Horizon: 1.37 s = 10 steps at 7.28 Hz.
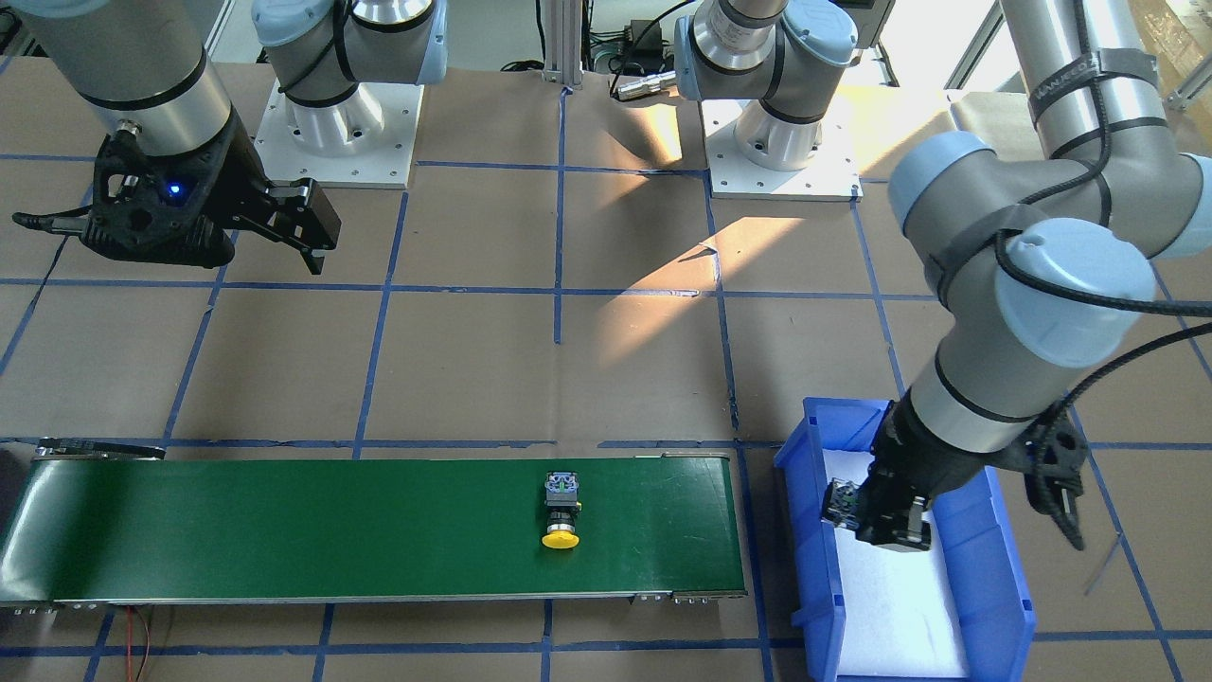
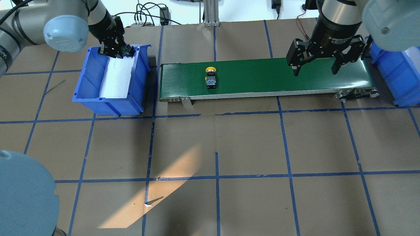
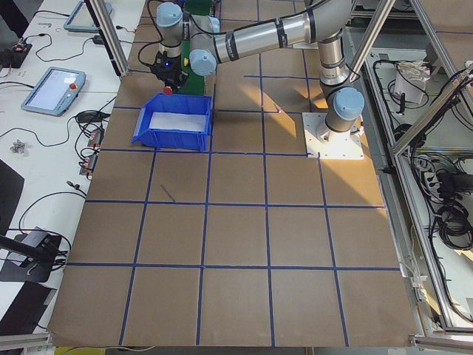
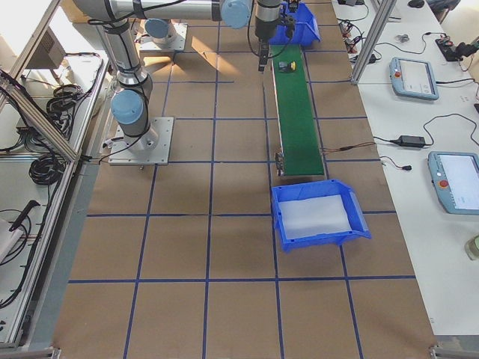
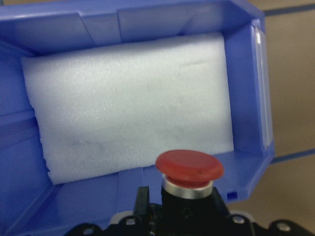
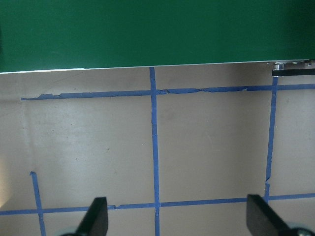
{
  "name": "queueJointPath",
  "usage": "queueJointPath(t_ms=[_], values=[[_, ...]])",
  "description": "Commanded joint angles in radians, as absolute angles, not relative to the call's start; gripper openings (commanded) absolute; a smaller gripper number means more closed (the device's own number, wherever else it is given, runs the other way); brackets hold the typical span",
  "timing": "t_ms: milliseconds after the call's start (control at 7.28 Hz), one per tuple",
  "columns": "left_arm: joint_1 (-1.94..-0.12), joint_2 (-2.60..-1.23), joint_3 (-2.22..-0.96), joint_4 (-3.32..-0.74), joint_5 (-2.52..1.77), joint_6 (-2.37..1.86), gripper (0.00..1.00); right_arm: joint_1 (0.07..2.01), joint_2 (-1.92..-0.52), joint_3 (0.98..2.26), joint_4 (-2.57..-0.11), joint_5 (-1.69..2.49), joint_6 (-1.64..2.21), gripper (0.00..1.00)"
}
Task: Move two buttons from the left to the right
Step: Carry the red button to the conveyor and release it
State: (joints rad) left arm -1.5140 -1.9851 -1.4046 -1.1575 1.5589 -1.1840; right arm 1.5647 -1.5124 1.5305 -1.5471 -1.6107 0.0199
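Observation:
A yellow-capped button lies on its side on the green conveyor belt, toward the belt's left end; it also shows in the front view. My left gripper hangs over the far end of the left blue bin, shut on the red button. The red cap points out over the bin's white foam liner. My right gripper is open and holds nothing, above the belt's right part; in its wrist view both fingers frame bare table paper.
A second blue bin stands just past the belt's right end. The table is brown paper with a blue tape grid. Both arm bases sit on the near side of the belt. A person's desk with tablets borders the far side.

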Motion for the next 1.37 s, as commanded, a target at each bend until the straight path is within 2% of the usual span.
queueJointPath(t_ms=[0, 412, 687, 1236], values=[[-1.633, -1.989, -1.414, -1.161, 1.562, -0.937, 0.1, 1.565, -1.513, 1.531, -1.548, -1.611, 0.02, 1.0], [-1.775, -2.097, -1.419, -1.166, 1.569, -0.488, 0.1, 1.565, -1.511, 1.529, -1.548, -1.611, 0.02, 1.0], [-1.769, -2.091, -1.449, -1.184, 1.569, -0.269, 0.1, 1.565, -1.511, 1.531, -1.548, -1.611, 0.02, 1.0], [-1.707, -2.097, -1.451, -1.189, 1.569, -0.189, 0.11, 1.565, -1.513, 1.529, -1.548, -1.611, 0.02, 1.0]])
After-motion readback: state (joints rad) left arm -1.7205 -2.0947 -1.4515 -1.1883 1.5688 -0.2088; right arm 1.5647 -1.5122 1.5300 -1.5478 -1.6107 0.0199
